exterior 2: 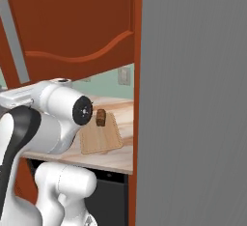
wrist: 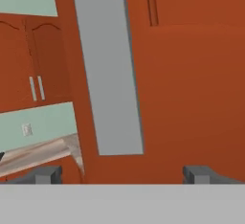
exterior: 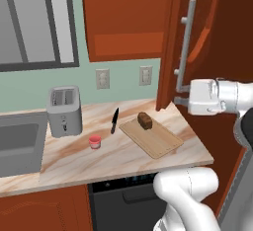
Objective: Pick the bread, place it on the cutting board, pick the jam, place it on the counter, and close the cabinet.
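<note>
Left base view shows a kitchen counter (exterior: 113, 158), beige with orange veins. The bread (exterior: 145, 120), a small dark brown loaf, sits on the far end of the light wooden cutting board (exterior: 158, 141). The jam (exterior: 95, 141), a small pink-red jar, stands on the bare counter between the toaster (exterior: 64, 110) and the board, near a black knife (exterior: 114, 120). So the bread and jam steps look done, and closing the cabinet is the step in hand.

The cabinet door (exterior: 210, 37), reddish-brown with an arched panel, stands swung out over the right end of the counter, its long grey handle (exterior: 185, 45) running vertically. The white arm reaches toward the door at about the level of the handle's lower end.

Hand view, taken from the gripper (wrist: 122, 174), looks straight at the door's wood with the grey handle just ahead. Its two dark fingertips (wrist: 48, 174) stand wide apart with nothing between them, so the gripper is fully open and empty. Whether it touches the door cannot be told.

The next move likely calls for pressing against the door face or handle and sweeping it toward the cabinet frame until it shuts.
</note>
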